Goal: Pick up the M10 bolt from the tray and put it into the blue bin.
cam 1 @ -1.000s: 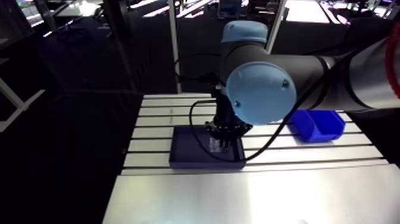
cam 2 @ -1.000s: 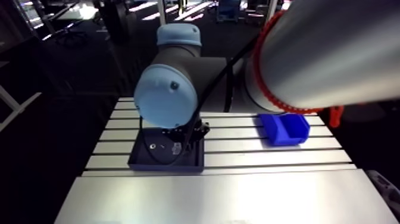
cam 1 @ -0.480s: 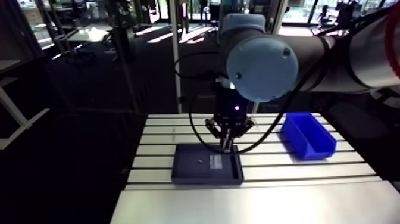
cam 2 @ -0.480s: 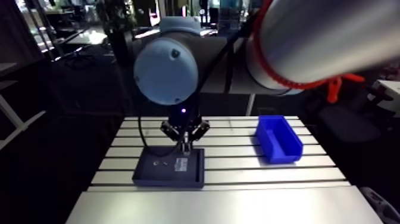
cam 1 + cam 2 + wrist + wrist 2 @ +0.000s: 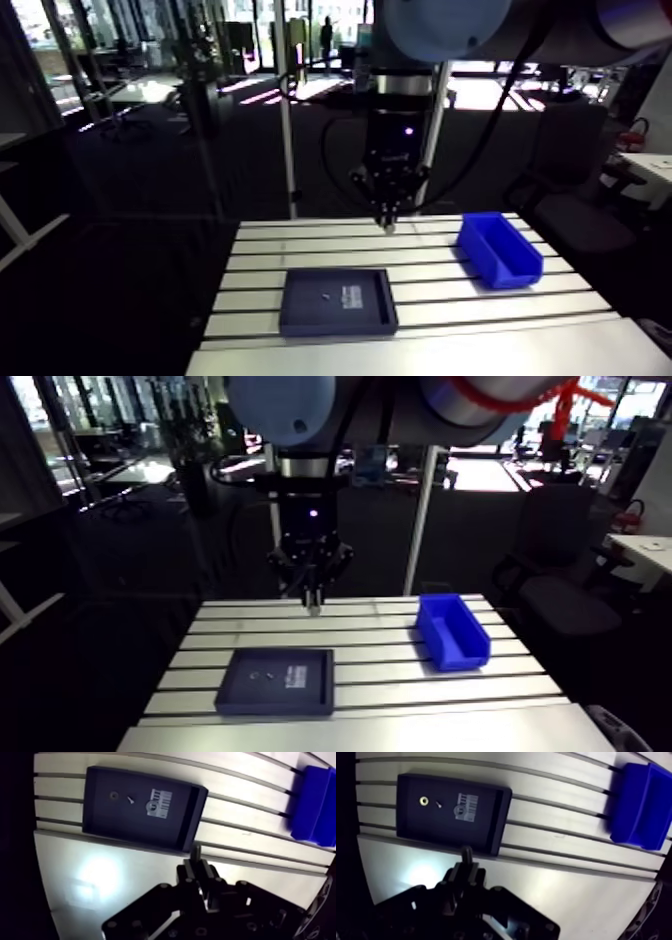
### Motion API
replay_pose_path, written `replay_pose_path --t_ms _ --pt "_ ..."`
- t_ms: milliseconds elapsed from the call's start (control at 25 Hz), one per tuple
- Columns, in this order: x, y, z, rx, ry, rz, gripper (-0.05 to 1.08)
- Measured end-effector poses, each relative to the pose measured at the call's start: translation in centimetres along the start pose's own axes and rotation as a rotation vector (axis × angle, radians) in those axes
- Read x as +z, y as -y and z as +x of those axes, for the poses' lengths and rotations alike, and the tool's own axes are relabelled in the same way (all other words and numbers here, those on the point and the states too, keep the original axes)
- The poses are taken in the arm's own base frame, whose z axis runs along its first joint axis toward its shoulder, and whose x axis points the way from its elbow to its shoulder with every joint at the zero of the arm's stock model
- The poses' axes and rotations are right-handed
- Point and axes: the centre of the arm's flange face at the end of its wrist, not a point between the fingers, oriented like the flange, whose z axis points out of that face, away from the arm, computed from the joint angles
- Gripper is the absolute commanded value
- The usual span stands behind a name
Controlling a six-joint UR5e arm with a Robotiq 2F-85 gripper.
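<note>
Clamping the M10 bolt [image 5: 196, 851] between narrowly set fingertips of the gripper [image 5: 196, 866], long axis in line with the fingers, free end aimed down at the slotted table [image 5: 450, 300]. Hanging high in the arm view, beyond tray [image 5: 335, 328] and blue bin [image 5: 497, 250]. Showing clearest in the wrist view: washer [image 5: 423, 801] and small screw [image 5: 439, 803] in the tray.

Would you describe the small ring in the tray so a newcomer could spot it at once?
On the slotted table lies a dark tray, apart from the blue bin. At the tray's end farthest from the bin sits a ring. It is round and holed, unlike the thin sliver beside it and the white label.
</note>
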Motion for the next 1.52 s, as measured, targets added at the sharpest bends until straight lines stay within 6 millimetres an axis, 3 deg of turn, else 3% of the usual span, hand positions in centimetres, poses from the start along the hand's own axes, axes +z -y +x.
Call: replay_pose_path --t_ms 320,640,960,1200,1520 --pt "-6.0 -4.3 1.0 -0.356 -0.025 -0.004 1.07" --pt "-9.1 -10.6 0.7 -0.822 -0.044 -0.018 1.07" --pt "-10.0 -17.6 -1.2 -1.171 -0.04 -0.026 1.06" --pt "-9.0 -22.7 -2.0 -1.365 -0.04 -0.034 1.06" --pt "-7.0 -26.0 -0.7 -1.46 -0.046 -0.073 1.06"
